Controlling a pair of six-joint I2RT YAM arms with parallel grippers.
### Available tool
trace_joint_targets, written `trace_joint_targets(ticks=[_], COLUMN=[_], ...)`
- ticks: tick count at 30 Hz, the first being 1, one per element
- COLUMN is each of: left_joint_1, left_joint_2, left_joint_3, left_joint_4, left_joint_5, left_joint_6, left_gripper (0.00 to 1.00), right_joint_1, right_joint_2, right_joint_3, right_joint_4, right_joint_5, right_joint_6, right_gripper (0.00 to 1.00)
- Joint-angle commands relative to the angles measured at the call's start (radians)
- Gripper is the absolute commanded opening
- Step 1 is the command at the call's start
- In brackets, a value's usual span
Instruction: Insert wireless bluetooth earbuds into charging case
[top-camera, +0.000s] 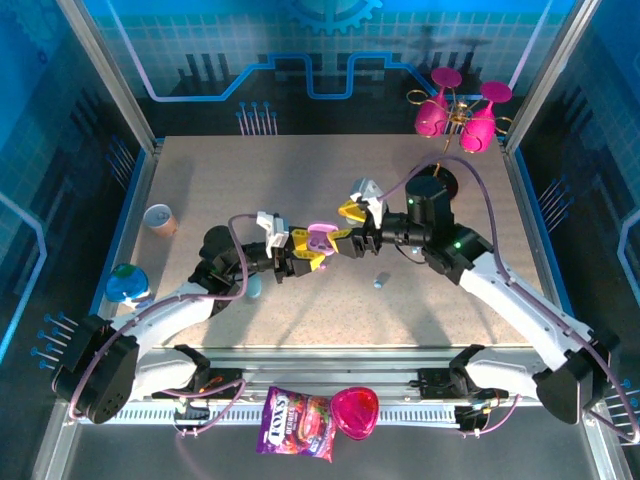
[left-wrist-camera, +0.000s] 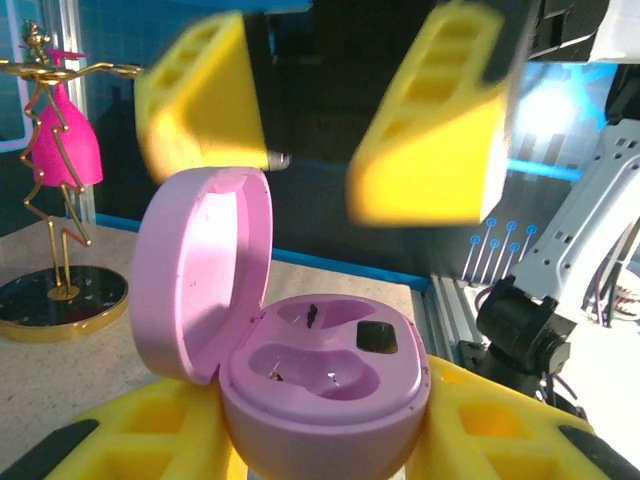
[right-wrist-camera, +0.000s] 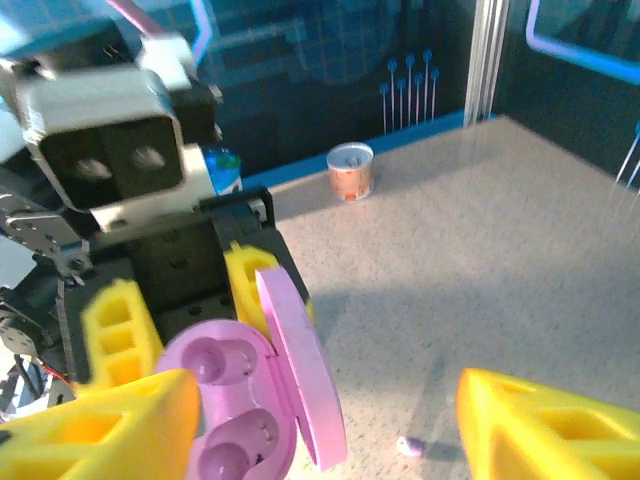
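Left gripper (left-wrist-camera: 325, 445) was clamped on the base of the lilac case (left-wrist-camera: 325, 375) and appeared to hold it clear of the tabletop (top-camera: 300, 170), around mid-table. Lid (left-wrist-camera: 200, 270) was hinged open and stood upright. Two wells faced up and both looked empty. One had a dark patch in it; couldn't tell what that was.

Right gripper (top-camera: 356, 228) sat just beside the case with its jaws spread wide. The case showed between them in the right wrist view.

One earbud lay loose on the tabletop near the right arm, apart from the case and both grippers. It was too small to read which way its stem pointed.

Handling, as a judgement:
- Earbud: tiny, very light, hard smooth plastic. It would likely skid or pop out of a pinch from fingers that much bigger.
- Best hold is probably across the bulb, leaving the stem free to go into the well first.
- Case: rigid, light and slick. The hinge looked like the weak point, so gripping the base, not the lid, was the right call.

Counts:
- 1 case, with 2 wells
- 2 earbuds clearly seen, 0 seated
- 1 pale blue item (top-camera: 253, 287) partly under the left arm; couldn't tell what it was
- 1 cup (top-camera: 158, 218) at the far left
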Motion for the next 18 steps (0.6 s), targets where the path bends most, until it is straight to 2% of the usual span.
trace_joint_targets(ticks=[1,4,7,12,18], left_joint_1=[0.016,0.034,0.048,0.05,0.049], left_joint_2=[0.002,0.001,-0.015,-0.072,-0.113], left_joint_3=[-0.041,-0.085,-0.107,-0.117,-0.123], left_joint_4=[0.092,0.176,0.209,0.162,0.124], left_joint_5=[-0.041,-0.055,-0.059,-0.072,-0.085], left_joint_6=[0.068,0.072,0.063,0.074,0.083], left_gripper=[0.34,0.33,0.32,0.32,0.31], right_joint_1=[-0.053,-0.131,-0.203,-0.232,-0.21], right_joint_2=[-0.071,-0.102,-0.096,0.014,0.215], right_joint_3=[-0.066,-0.152,-0.216,-0.2,-0.139], right_joint_4=[0.152,0.295,0.352,0.215,0.118], right_joint_5=[-0.05,-0.072,-0.058,0.099,0.156], right_joint_6=[0.101,0.223,0.313,0.357,0.464], right_gripper=[0.77,0.8,0.8,0.77,0.71])
